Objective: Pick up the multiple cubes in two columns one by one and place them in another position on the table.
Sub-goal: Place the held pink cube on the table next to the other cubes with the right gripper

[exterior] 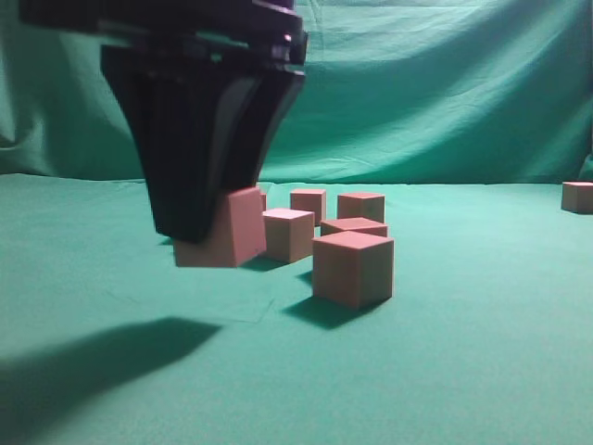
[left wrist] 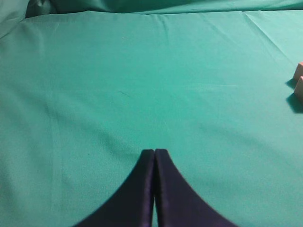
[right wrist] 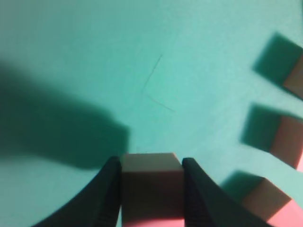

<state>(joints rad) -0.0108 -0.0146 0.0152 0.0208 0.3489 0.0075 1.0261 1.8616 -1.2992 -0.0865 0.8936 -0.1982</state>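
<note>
Exterior table-level; wrists look down, perhaps sharing cubes [exterior: 352,269].

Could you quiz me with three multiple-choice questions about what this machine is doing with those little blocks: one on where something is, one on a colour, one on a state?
1. Where is the lone cube that sits apart from the group?
A. far right of the table
B. under the left gripper
C. stacked on another cube

2. What colour is the table cloth?
A. blue
B. green
C. white

3. How does the right gripper stand?
A. wide open over bare cloth
C. out of sight
B. shut on a cube

Answers:
1. A: in the exterior view it rests alone at the right edge.
2. B: every view shows green cloth.
3. B: in the right wrist view the jaws press both sides of the held cube, while the left gripper is shut on nothing.
</note>
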